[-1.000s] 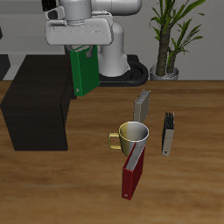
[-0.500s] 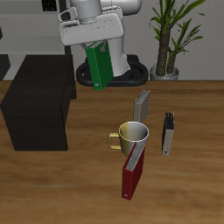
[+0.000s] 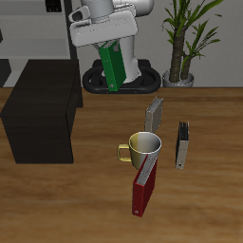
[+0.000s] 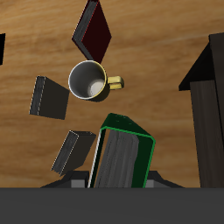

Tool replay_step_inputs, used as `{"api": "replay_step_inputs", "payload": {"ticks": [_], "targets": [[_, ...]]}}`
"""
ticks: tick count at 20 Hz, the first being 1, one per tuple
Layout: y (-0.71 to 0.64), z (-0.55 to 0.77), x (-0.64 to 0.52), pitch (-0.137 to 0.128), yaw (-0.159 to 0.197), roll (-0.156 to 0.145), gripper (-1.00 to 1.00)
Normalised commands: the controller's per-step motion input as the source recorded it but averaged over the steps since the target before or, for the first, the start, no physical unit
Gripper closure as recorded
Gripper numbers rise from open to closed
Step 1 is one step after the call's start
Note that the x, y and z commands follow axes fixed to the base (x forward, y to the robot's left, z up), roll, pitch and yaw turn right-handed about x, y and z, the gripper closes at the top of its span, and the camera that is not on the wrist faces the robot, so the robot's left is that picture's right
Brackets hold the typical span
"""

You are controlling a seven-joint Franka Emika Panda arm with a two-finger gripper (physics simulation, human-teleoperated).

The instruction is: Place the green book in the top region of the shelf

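The green book (image 3: 113, 66) hangs tilted in my gripper (image 3: 106, 47), high above the table and beside the black-brown shelf (image 3: 40, 109), near the robot's base. The gripper is shut on the book's upper end. In the wrist view the book (image 4: 122, 162) shows its green cover and white page edges between my fingers, with the shelf's dark side (image 4: 208, 105) beside it. The shelf's flat top is bare.
A yellow-handled metal mug (image 3: 142, 148) stands mid-table with a dark red book (image 3: 143, 188) standing upright in front of it. Two thin grey books (image 3: 155, 116) (image 3: 181, 144) stand upright behind and beside the mug. A potted plant (image 3: 182, 47) stands at the back.
The arm has swung the green book away from the shelf's edge toward the table's middle and raised it a little; the book's tilt has changed.
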Motion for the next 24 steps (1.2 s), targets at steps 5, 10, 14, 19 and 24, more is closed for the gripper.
{"api": "replay_step_inputs", "payload": {"ticks": [5,10,14,19,24], "targets": [[-0.09,-0.05,-0.32,-0.006,0.022,-0.083,1.00],[0.06,-0.16,-0.23,-0.021,0.060,-0.106,1.00],[0.13,-0.06,-0.27,0.043,0.014,0.082,1.00],[-0.01,-0.02,-0.24,0.017,-0.042,-0.015,1.00],[0.21,0.03,-0.02,-0.041,0.042,-0.058,1.00]]}}
